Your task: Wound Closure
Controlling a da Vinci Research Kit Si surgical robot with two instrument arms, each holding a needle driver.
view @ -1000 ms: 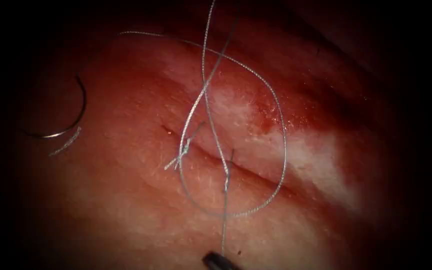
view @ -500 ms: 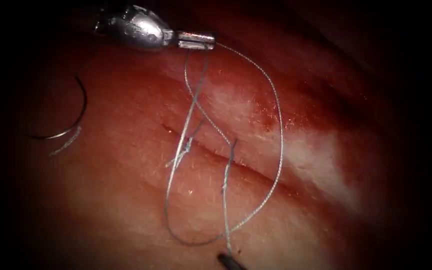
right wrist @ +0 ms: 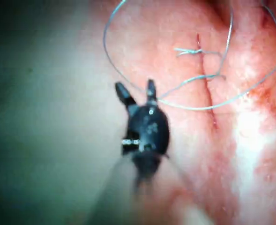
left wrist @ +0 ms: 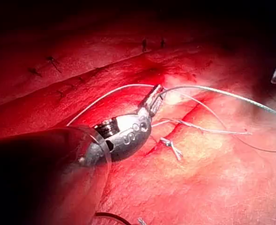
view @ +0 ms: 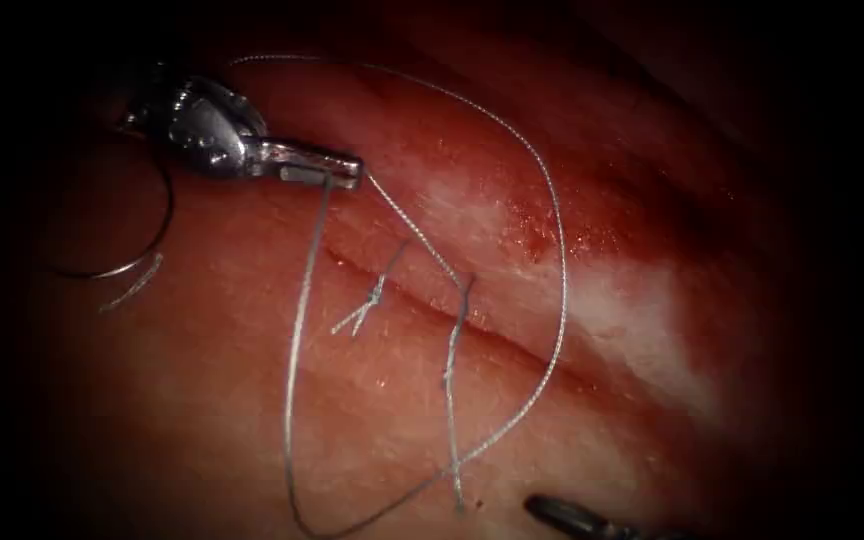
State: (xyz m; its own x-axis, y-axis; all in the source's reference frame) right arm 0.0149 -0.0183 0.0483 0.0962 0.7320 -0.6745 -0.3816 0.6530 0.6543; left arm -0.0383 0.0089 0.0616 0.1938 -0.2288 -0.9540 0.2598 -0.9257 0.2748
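Since the frame half a second back, the left tool [view: 337, 165] has come down and toward the left, from above the tissue to just above the upper end of the cut, and the big loop of thread [view: 297, 330] it carries has swung out to the left of the finished knot. The needle [view: 152, 225] lies loose on the tissue [view: 252, 400] well to the left of the cut [view: 512, 350], not in the tissue and held by neither tool; a short cut end of thread [view: 132, 285] rests just beside it. The left tool's jaws are closed on the thread; from them one strand drops in a long curve down the left of the cut, another runs to the second stitch [view: 449, 350] across the cut. The knotted first stitch [view: 367, 305] sits on the cut, tails free. A further arc of thread sweeps over the right side, past a patch of red fluid [view: 537, 225]. The right tool [right wrist: 137, 91] hovers near the lower loop, jaws parted in a narrow V, holding nothing.
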